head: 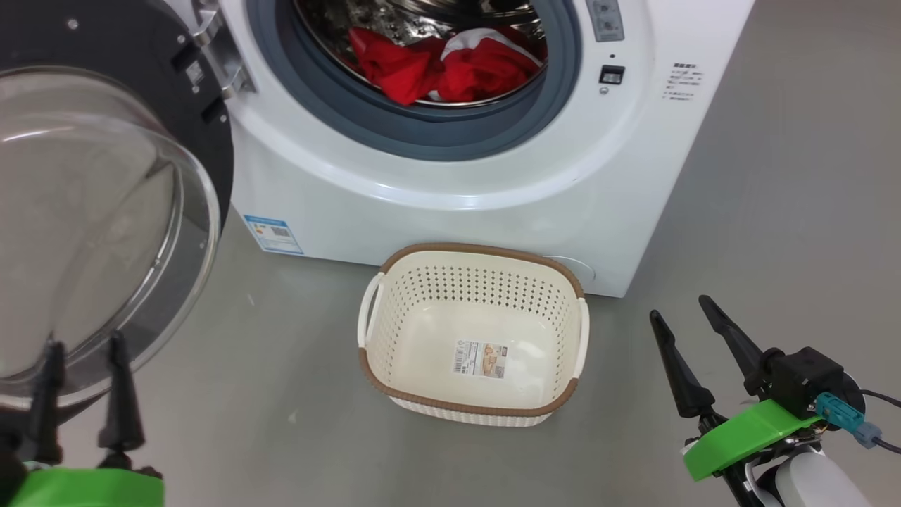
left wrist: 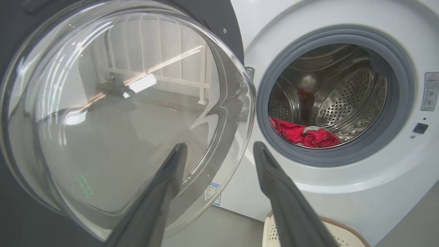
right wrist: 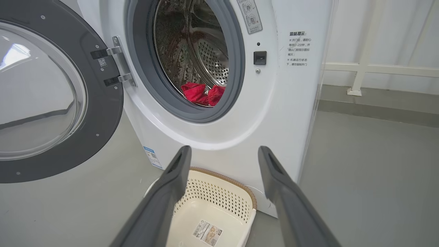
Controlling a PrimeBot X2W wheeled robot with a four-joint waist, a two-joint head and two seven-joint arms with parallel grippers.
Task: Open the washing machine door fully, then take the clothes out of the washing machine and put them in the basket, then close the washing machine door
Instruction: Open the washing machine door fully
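Observation:
The washing machine (head: 493,176) (right wrist: 284,103) stands ahead with its door (head: 98,211) (left wrist: 113,113) (right wrist: 51,99) swung wide to the left, black rim and clear glass bowl facing me. Red clothes (head: 450,70) (left wrist: 303,135) (right wrist: 202,94) with white parts lie low in the steel drum. The cream basket (head: 473,271) (right wrist: 223,183) sits on the floor before the machine, holding only its sticker. My left gripper (head: 84,348) (left wrist: 219,149) is open just in front of the door's glass, with nothing between its fingers. My right gripper (head: 679,313) (right wrist: 224,152) hangs open to the right of the basket.
Grey floor (head: 774,211) spreads to the right of the machine and around the basket. A white wall with a rail and post (right wrist: 360,68) stands beyond the machine's right side.

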